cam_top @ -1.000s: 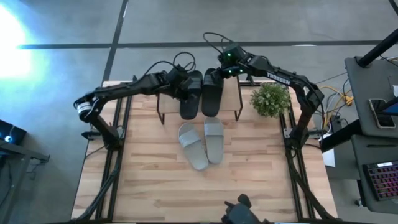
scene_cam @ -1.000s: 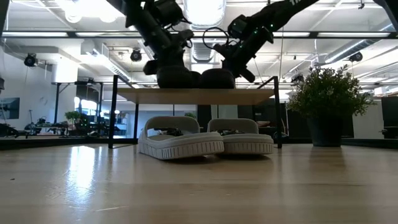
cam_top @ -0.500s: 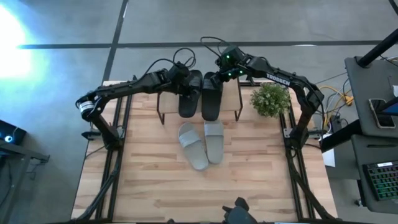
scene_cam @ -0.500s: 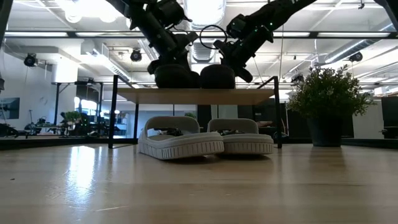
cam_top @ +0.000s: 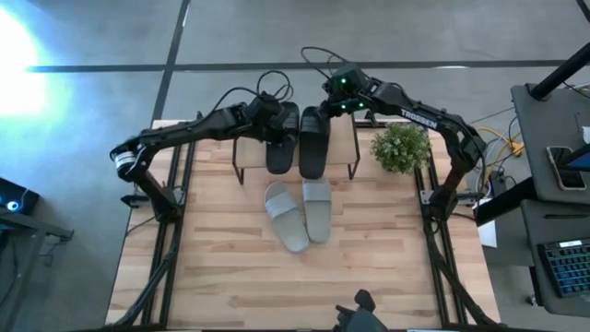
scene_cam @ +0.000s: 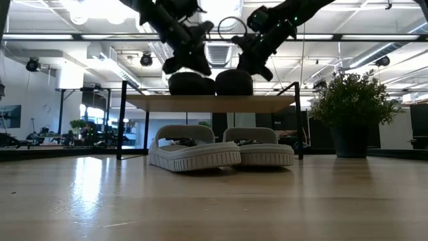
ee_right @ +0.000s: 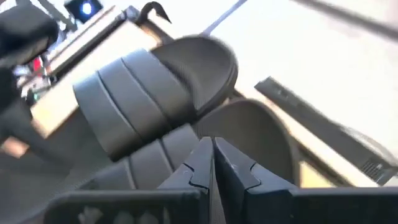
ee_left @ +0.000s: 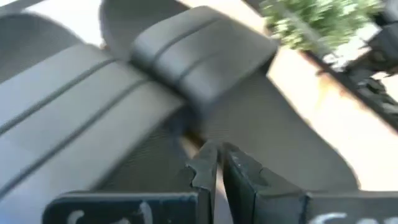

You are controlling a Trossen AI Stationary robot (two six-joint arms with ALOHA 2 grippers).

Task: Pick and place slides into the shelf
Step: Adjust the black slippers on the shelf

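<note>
Two black slides [cam_top: 280, 140] [cam_top: 313, 143] lie side by side, soles down, on the shelf's light top board [cam_top: 343, 149]. In the low view they show as dark humps [scene_cam: 189, 82] [scene_cam: 234, 82] on the board [scene_cam: 214, 102]. Two light grey slides [cam_top: 286, 214] [cam_top: 316, 207] rest soles down on the table under and in front of the shelf [scene_cam: 194, 150] [scene_cam: 257, 148]. My left gripper [cam_top: 273, 118] [scene_cam: 183, 65] hovers shut just above the left black slide [ee_left: 68, 124]. My right gripper [cam_top: 328, 107] [scene_cam: 249, 67] hovers shut above the right one [ee_right: 155, 93].
A potted green plant [cam_top: 402, 148] [scene_cam: 352, 107] stands on the table right of the shelf, close under my right arm. The shelf's thin black legs [scene_cam: 122, 120] [scene_cam: 297, 120] frame the grey slides. The near half of the tabletop [cam_top: 295, 277] is bare wood.
Both grippers have risen off the black slides, which stay lying on the shelf's top board. The grey slides have not moved.
</note>
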